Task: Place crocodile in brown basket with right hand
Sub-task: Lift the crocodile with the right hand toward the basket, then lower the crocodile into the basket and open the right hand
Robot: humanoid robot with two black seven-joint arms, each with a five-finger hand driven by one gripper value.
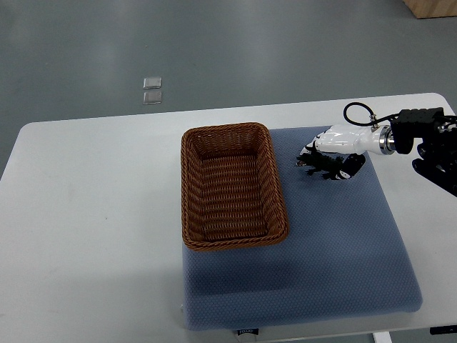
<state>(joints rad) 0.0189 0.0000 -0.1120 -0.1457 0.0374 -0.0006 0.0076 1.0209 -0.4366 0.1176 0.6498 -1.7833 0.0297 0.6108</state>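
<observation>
The brown wicker basket (233, 244) stands empty on the left part of a blue mat (335, 250). My right hand (325, 166) reaches in from the right edge and sits low over the mat, just right of the basket's far right corner. Its white back faces up and its dark fingers (350, 168) curl down around a small dark, jagged thing, the crocodile (314, 166). The hand hides most of the crocodile. I cannot tell whether the crocodile rests on the mat or is lifted off it. The left arm does not show.
The mat lies on a white table (93, 214) with rounded corners. Grey floor lies beyond the far edge, with two small clear squares (152, 91) on it. The right forearm and its black cable (364, 114) hang above the table's far right corner.
</observation>
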